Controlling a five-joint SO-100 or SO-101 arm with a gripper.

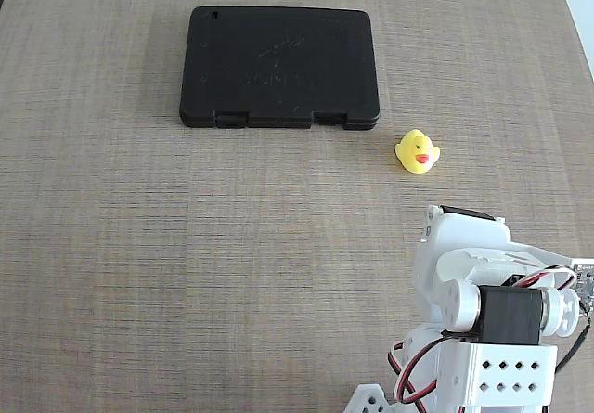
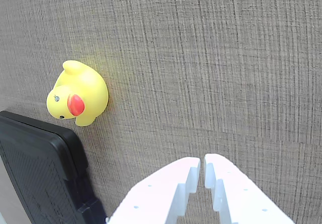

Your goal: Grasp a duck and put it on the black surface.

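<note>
— What finish is seen on the table (image 1: 139, 246)?

— A matt, wood-grain laminate look, grey-brown, with a fine crosshatched texture shown in the wrist view.

— And the black surface (image 1: 278, 65)?

— Matt black plastic, it seems; faint embossed marks are seen on top, and a fine stippled texture is shown on the corner at 8 o'clock in the wrist view.

— The duck (image 2: 79, 94)?

— Smooth, slightly glossy yellow rubber or soft plastic, with a red-orange beak.

— The gripper (image 2: 204, 159)?

— Smooth white plastic, satin rather than shiny. Black motor housings are set into the white plastic arm (image 1: 492, 311).
</note>
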